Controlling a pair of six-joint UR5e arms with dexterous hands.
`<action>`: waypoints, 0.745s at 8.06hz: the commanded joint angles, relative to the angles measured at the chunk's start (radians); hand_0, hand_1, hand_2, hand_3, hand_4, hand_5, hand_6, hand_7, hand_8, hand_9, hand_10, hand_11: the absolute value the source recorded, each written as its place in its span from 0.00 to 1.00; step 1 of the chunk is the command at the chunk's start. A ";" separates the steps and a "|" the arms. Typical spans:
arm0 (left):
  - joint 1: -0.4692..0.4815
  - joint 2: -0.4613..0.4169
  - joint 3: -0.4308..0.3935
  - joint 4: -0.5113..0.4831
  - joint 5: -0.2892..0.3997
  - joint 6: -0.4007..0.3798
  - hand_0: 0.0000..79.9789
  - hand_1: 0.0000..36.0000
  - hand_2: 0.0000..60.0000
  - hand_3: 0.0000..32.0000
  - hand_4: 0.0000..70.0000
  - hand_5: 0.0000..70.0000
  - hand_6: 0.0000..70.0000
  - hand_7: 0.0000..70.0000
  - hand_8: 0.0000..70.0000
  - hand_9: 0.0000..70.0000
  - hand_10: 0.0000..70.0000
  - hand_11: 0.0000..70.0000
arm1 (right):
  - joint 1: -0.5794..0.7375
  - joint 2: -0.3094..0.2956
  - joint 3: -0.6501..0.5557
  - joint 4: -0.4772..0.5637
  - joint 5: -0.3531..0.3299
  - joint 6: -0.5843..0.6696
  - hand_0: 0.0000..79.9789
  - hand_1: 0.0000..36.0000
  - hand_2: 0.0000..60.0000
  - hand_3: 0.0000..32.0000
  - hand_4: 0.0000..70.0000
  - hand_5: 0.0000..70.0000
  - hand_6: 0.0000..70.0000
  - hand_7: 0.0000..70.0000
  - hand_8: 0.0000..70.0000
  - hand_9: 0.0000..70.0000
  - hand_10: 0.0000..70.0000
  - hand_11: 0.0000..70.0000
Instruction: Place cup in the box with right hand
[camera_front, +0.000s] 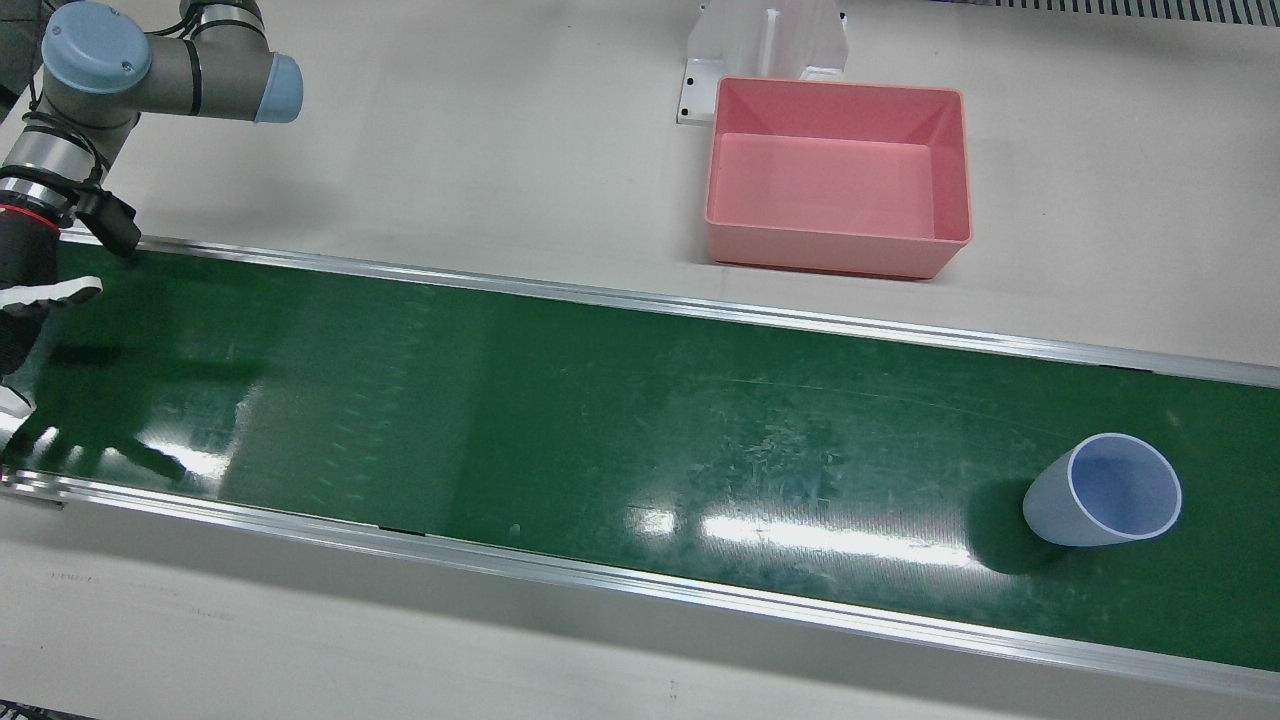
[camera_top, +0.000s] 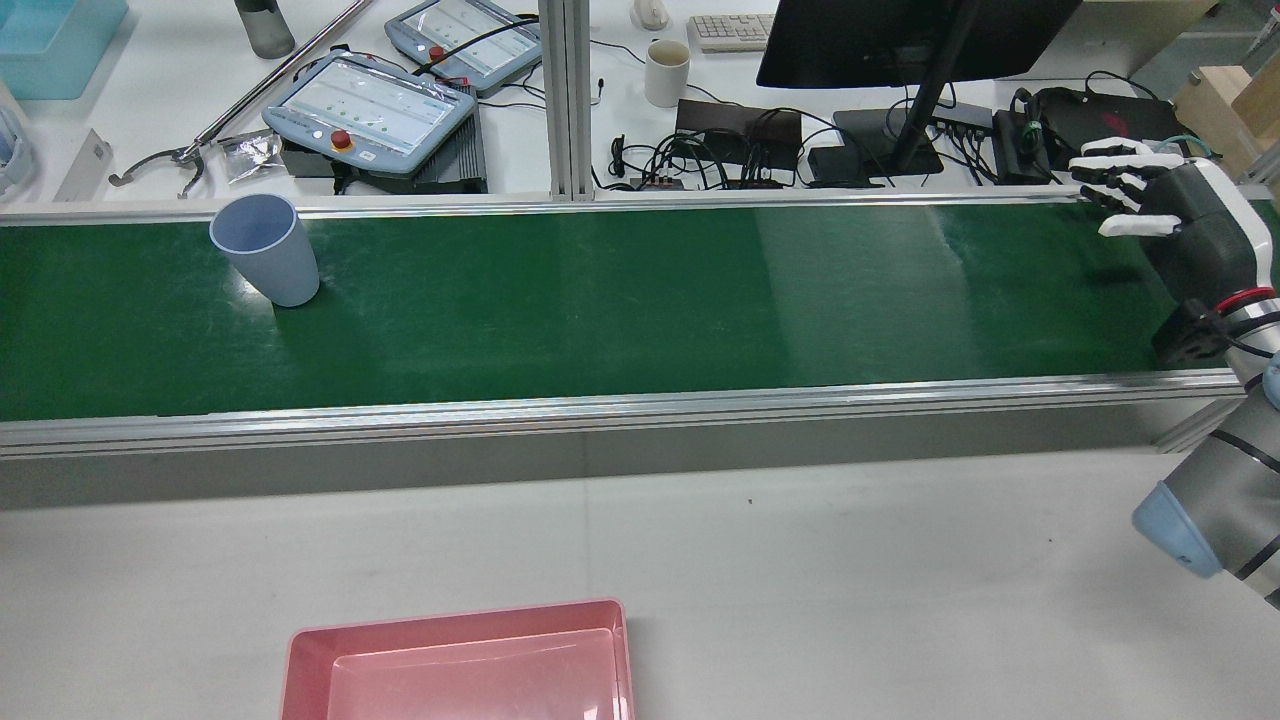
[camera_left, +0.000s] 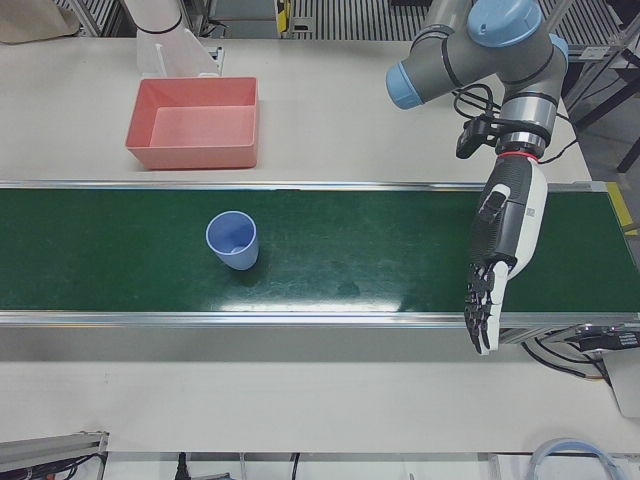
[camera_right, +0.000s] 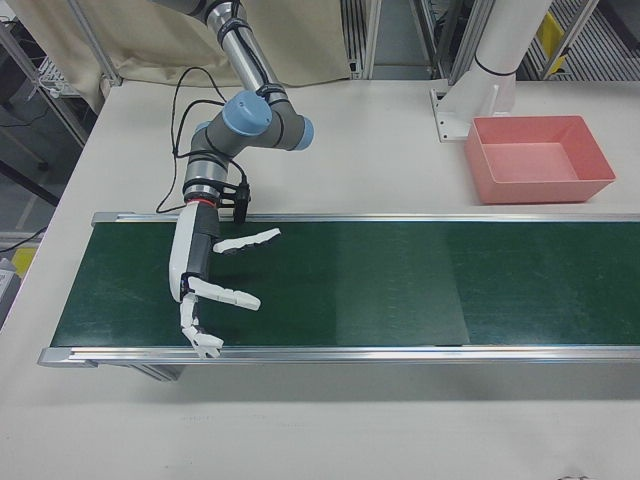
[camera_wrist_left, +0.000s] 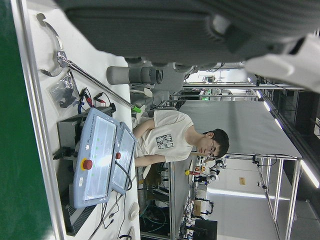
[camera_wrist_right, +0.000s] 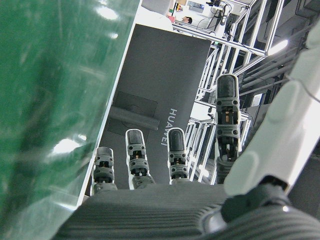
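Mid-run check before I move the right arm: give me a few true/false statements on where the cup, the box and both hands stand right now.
1. The cup stands upright on the green belt. True.
2. The right hand is holding the cup. False: it is open with its fingers apart, over the opposite end of the belt, well away from the cup.
3. The pink box is empty. True.
4. The box sits on the belt. False: it rests on the white table beside the belt, on the robot's side.
5. The left hand is closed on something. False: it is open, fingers extended, above the belt and holding nothing.
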 joint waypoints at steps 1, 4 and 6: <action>0.000 0.000 0.000 0.000 0.000 0.000 0.00 0.00 0.00 0.00 0.00 0.00 0.00 0.00 0.00 0.00 0.00 0.00 | -0.003 0.000 0.000 -0.001 0.000 0.001 0.62 0.03 0.00 0.72 0.65 0.07 0.09 0.60 0.24 0.30 0.14 0.20; 0.000 0.000 0.000 0.000 0.000 0.000 0.00 0.00 0.00 0.00 0.00 0.00 0.00 0.00 0.00 0.00 0.00 0.00 | -0.003 0.000 0.000 -0.001 0.000 0.000 0.62 0.04 0.00 0.77 0.61 0.07 0.08 0.59 0.24 0.30 0.14 0.20; 0.000 0.001 0.000 0.000 0.000 0.000 0.00 0.00 0.00 0.00 0.00 0.00 0.00 0.00 0.00 0.00 0.00 0.00 | -0.003 -0.001 -0.002 -0.001 0.000 0.000 0.62 0.04 0.00 0.79 0.60 0.07 0.08 0.58 0.24 0.30 0.14 0.20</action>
